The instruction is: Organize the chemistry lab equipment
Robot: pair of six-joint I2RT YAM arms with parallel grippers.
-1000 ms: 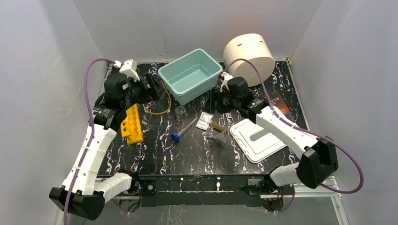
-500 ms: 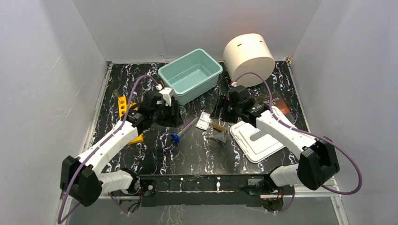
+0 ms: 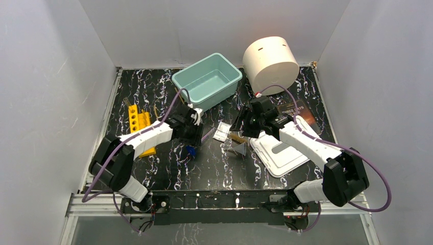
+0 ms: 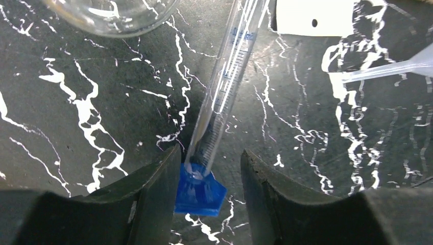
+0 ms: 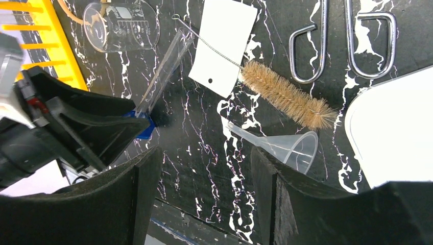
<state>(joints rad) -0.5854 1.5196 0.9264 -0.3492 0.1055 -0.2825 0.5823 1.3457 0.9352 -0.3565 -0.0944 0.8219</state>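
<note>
Blue-capped clear tube (image 4: 230, 76) flat on the bench (image 4: 76, 127), near the tiny glass beaker (image 4: 112, 13). Straddles the cap end with the left claw (image 4: 210, 158), half spread, nothing pinched yet. Wants centring first, then a gentle squeeze to avoid flicking it away. Right claw (image 5: 204, 153) spread and empty.

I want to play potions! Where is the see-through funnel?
In the top view the clear funnel lies on its side near the table's middle. It is just left of the white lid and nearer the arms than the brush.
</note>
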